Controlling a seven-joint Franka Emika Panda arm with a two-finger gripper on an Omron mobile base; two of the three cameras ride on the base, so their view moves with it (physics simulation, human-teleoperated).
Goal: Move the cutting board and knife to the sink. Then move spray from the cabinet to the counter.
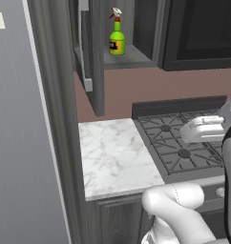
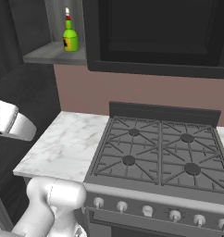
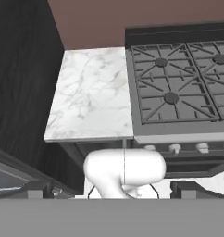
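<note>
marble-veined surface (image 1: 115, 155) sits bare beside the black gas stovetop (image 1: 184, 145) as we look left to right. up in the open cabinet (image 1: 129, 56), we see the spray (image 1: 117, 34) standing upright on the inner shelf. our end effector (image 3: 114, 189) hangs back from the surface with its fingers spread wide, holding and touching nothing.

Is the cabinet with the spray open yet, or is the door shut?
Open. The cabinet door is swung out edge-on, and the spray stands upright in plain sight on its inner shelf, above the counter.
</note>
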